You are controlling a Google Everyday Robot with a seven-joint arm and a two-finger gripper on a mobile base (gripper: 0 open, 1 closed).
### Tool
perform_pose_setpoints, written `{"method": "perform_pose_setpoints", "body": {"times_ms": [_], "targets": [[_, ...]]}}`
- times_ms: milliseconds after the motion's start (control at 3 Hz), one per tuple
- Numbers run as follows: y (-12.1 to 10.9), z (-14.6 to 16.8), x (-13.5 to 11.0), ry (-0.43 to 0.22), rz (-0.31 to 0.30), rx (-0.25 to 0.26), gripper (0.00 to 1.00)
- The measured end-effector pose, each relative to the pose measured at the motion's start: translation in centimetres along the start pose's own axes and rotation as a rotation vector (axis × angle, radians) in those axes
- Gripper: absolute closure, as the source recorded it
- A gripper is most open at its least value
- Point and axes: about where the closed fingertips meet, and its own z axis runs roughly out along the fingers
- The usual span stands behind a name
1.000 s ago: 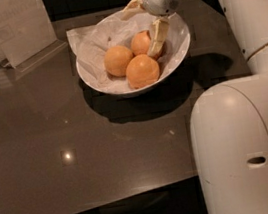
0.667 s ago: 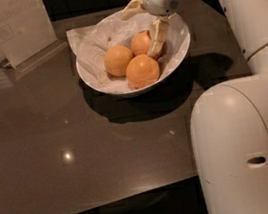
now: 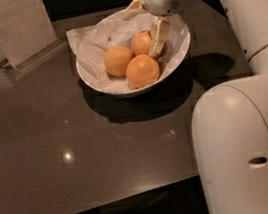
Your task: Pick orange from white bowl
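Dark table [image 3: 48, 138]; hand [image 3: 141, 33] spread over rear orange [image 3: 140, 42] in white bowl [image 3: 183, 45].

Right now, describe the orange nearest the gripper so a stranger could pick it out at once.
The white bowl on the dark table holds three oranges on crinkled paper. The open gripper reaches into its far right side. The orange meant is the rear one, the only one with a pale finger against its right flank.
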Motion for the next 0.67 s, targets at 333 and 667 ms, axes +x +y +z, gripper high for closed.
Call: {"method": "perform_pose_setpoints", "body": {"times_ms": [333, 667], "targets": [[0.0, 0.0, 0.0, 0.0, 0.0, 0.0, 0.31], [-0.98, 0.24, 0.09, 0.0, 0.004, 0.038, 0.31]]}}
